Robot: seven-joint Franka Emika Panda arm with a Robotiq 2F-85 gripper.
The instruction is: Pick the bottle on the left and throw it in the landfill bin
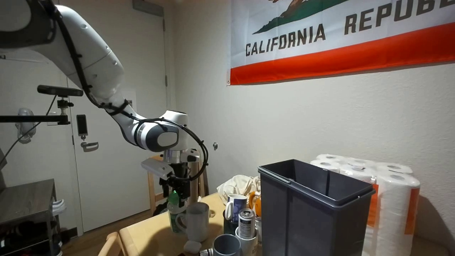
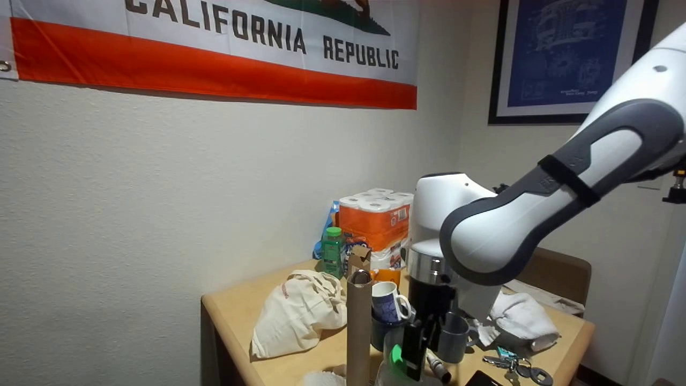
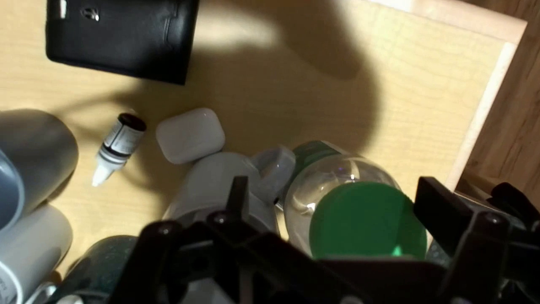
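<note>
From here the bottle (image 1: 173, 215) stands upright on the L of the table (image 3: 422, 105), right beneath the gripper (image 3: 339, 198), whose jaws are spread wide; the green cap (image 3: 367, 219) sits btwn the fingers (image 3: 441, 211), nearer the R one in the wrist view. Can't tell if either touches it. Counts: 1 landfill bin (image 1: 309, 220), tall, dark grey, near side on the R; 1 pack of paper rolls (image 1: 394, 209) behind it; 1 can (image 1: 246, 224); 1 white case (image 3: 190, 135); 1 vial (image 3: 122, 141); 1 green jar (image 2: 333, 254) by the wall (image 2: 241, 187); mugs (image 1: 240, 206) at least 5, exact no. unclear since they overlap. The pale mug (image 1: 199, 222) is just R of the bottle, handle (image 3: 288, 164) twd it, & hides part of the label (image 1: 173, 223). In an exterior view a finger covers some of the cap & the bottle's lower part is cut off. The bin's base is cut off too, inside bottom unseen.
</note>
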